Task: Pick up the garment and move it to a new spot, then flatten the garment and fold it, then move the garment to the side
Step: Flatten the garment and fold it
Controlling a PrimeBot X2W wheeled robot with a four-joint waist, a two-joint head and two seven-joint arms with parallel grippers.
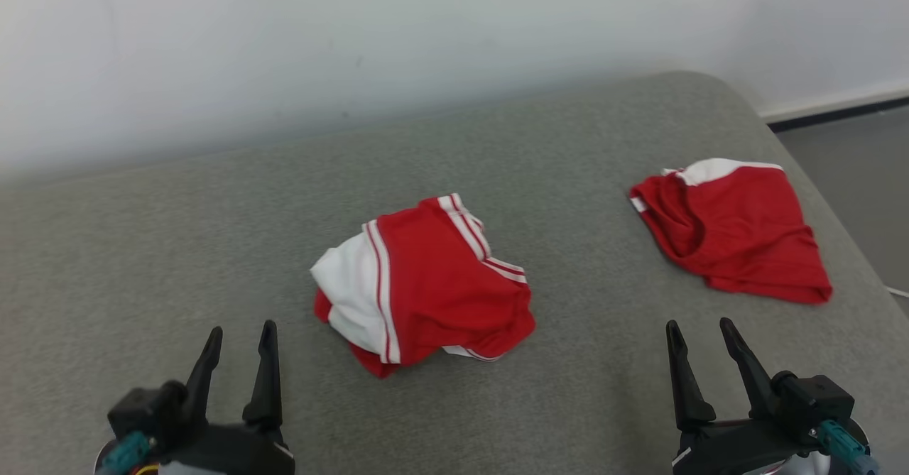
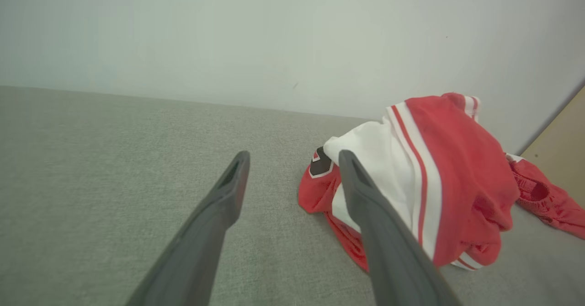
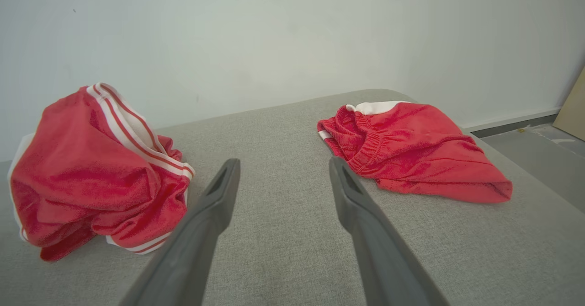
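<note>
Left claw [image 1: 241, 333] and right claw [image 1: 699, 327] both sit near the front edge of the grey cushion [image 1: 177, 212], fingers spread wide with nothing between them. The crumpled red-and-white shorts [image 1: 433, 283], probably the garment to move, lie in the middle of the cushion, ahead of both claws and between them. The heap is bunched, with no clear long axis. It sits ahead and inward of the left claw, which looks the nearer one, so that arm likely has the shorter reach. A flatter pair of red shorts [image 1: 738, 241] lies near the right edge, beyond the right claw.
</note>
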